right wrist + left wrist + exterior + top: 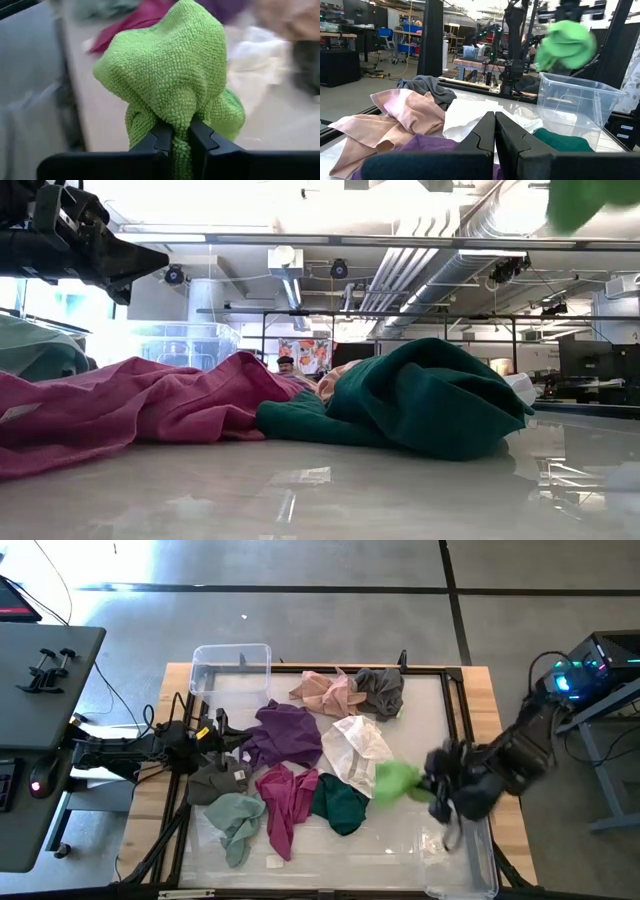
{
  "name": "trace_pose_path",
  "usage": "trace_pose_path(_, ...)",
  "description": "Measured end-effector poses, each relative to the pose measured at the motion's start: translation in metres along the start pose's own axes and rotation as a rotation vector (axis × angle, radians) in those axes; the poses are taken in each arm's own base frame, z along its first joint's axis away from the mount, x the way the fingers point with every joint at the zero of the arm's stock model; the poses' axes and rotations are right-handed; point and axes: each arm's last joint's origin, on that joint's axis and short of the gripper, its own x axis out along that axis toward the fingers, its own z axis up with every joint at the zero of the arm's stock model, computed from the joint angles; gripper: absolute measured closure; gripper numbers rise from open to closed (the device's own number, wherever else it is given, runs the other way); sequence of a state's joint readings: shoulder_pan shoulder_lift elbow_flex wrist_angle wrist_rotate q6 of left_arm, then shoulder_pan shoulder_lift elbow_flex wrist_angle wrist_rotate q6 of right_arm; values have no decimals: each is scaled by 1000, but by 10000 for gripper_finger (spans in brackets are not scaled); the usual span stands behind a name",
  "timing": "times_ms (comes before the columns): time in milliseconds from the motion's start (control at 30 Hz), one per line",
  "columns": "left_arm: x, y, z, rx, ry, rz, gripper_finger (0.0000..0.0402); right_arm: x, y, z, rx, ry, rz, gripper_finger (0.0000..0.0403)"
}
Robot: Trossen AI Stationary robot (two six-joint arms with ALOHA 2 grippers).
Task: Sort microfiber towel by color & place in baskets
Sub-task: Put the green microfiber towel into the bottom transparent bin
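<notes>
1. A bright green towel (175, 75) is pinched between the shut jaws of the right gripper (440, 783) and is held in the air, clear of the tabletop (400, 840), just past the right edge of the towel heap.
2. The larger basket (470, 860), a clear long tub, lies near the tabletop's front right corner, just beside and below the lifted green towel; as far as can be seen, no towel lies in it.
3. The smaller basket (232, 668), a clear squarish tub, stands at the back left corner, beyond the heap; it also looks empty.
4. The heap is left unsorted in the middle of the tabletop: a purple towel (285, 732), a magenta towel (285, 802), a dark green towel (340, 805), a pale sage towel (235, 820), a white towel (357, 748), a peach towel (322, 690) and a dark grey towel (380, 690).
5. The left gripper (215, 732) is held at the heap's left edge, jaws shut on nothing.
6. The task is judged to be at its very start: one towel is in transit, none is seen placed, and seven or more are left to sort.
</notes>
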State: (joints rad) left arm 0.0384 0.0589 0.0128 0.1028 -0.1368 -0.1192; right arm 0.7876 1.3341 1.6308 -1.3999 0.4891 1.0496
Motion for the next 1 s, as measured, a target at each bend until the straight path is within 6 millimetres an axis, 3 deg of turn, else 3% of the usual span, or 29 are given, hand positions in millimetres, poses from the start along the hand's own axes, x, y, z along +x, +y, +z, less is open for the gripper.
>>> trace_pose_path(100,0,0,0,0,0,0,401,-13,25,-7,-44,66,55,386)
trace_pose_path(267,0,0,0,0,0,0,401,-26,61,-29,59,246,75,385)
trace_pose_path(400,0,0,0,0,0,0,401,-17,88,-53,115,399,72,385)
trace_pose_path(567,0,0,1,-2,-9,-1,401,5,108,-80,123,488,-43,385)
trace_pose_path(733,0,0,2,-12,-25,-4,401,24,103,-100,184,519,-175,384)
trace_pose_path(1000,0,0,3,-15,-28,-7,401,39,64,-123,325,616,-374,380)
